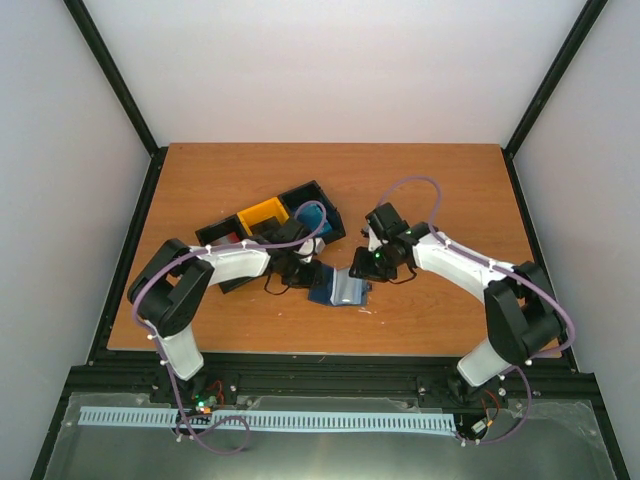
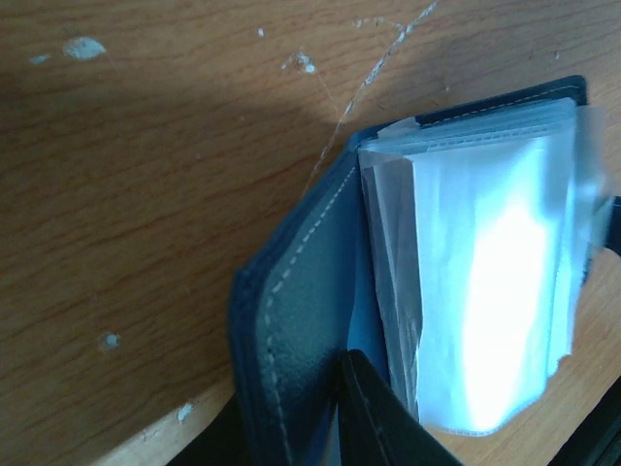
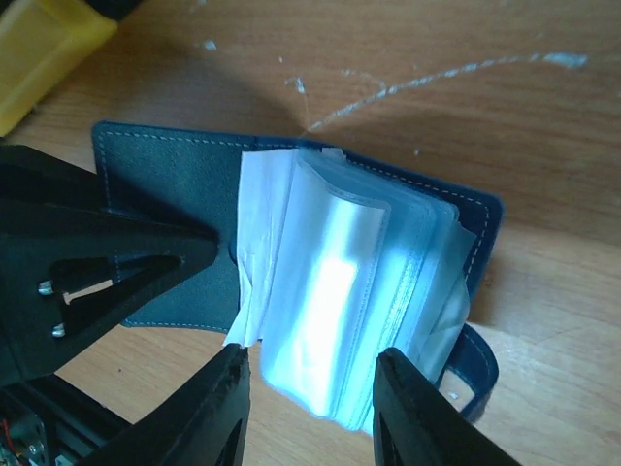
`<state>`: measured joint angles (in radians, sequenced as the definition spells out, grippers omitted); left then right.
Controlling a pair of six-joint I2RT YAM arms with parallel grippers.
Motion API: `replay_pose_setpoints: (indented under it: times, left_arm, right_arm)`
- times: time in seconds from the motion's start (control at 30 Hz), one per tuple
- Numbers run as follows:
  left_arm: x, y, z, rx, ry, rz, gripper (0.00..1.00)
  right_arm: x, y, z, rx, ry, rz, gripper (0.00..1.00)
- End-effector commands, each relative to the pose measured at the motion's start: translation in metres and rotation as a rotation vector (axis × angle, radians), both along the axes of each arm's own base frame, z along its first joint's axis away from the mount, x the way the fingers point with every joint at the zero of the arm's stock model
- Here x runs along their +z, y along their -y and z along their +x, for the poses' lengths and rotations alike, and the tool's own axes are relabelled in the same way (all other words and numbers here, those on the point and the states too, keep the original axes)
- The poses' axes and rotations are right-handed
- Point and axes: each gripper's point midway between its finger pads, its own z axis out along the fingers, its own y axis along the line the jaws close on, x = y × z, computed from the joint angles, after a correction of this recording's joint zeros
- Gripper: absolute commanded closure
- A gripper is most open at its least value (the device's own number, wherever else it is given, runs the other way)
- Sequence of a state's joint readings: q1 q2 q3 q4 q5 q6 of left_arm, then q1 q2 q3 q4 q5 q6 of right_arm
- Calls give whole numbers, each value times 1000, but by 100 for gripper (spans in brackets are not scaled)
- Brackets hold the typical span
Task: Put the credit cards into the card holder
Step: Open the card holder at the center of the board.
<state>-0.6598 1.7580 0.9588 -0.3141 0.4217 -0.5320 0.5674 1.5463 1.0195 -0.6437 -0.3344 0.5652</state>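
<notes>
On the table (image 1: 200,180), the card holder (image 1: 340,288) lies open.

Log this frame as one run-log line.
card holder: lying open | left gripper: nearly closed, fingertip on its cover | right gripper: open, straddling clear sleeves

White links (image 1: 240,262), black joints (image 1: 175,295), purple cables (image 1: 418,180).

I was working in a lab test cell: a wooden table (image 1: 440,190) boxed in by plain white panels (image 1: 340,70) and black frame struts (image 1: 112,75), with exposed wiring (image 1: 205,403) along the mounting rail (image 1: 330,375).
</notes>
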Motion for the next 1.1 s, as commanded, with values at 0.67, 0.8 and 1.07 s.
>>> replay_pose_setpoints:
  times: [0.67, 0.8, 1.07]
  left_arm:
    - [0, 12, -1, -20, -11, -11, 86]
    - [1, 12, -1, -20, -11, -11, 87]
    - [5, 17, -2, -34, -11, -41, 87]
  right_arm:
    - [-40, -7, -3, -1, -96, -19, 53]
    - [-46, 2, -1, -16, -90, -79, 53]
    - [-44, -32, -8, 59, -145, 120, 53]
